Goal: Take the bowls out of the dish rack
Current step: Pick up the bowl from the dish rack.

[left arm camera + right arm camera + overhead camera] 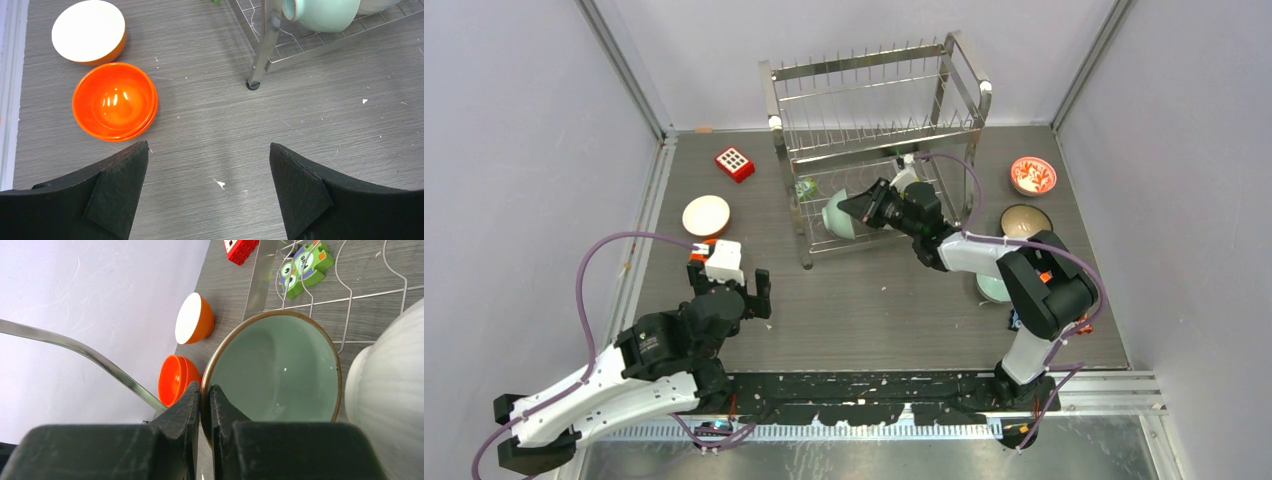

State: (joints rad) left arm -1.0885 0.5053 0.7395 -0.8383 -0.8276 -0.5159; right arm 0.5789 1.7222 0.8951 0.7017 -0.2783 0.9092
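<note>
Two grippers appear over a grey table (884, 310). The rack (874, 95), a steel wire frame of two tiers, stands at the far middle. The right gripper (852, 208) reaches into the lower tier from the right. In its wrist view the fingers (220, 410) are clamped on the rim of a teal bowl (275, 370), one inside the rim and one outside. This bowl stands on edge in the lower tier, close to the rack's near left leg (264, 47), with its opening turned right toward the gripper. A white bowl (387, 390) sits just beside it in the same tier. A green brick (302, 265) shows through the wires at the rack's left end.

The left gripper (210, 192) hovers over bare table at the near left, jaws wide apart and holding nothing. Just beyond it an orange bowl (115, 100) rests upright on the table, with a white-lined bowl (89, 31) just beside it on the far side. A red block (735, 163) lies farther off, left of the rack.

Right of the rack three bowls rest on the table: a patterned bowl (1033, 175) farthest, a dark bowl (1025, 220) nearer, and a second teal bowl (990, 290) nearest, partly hidden under the right arm.
</note>
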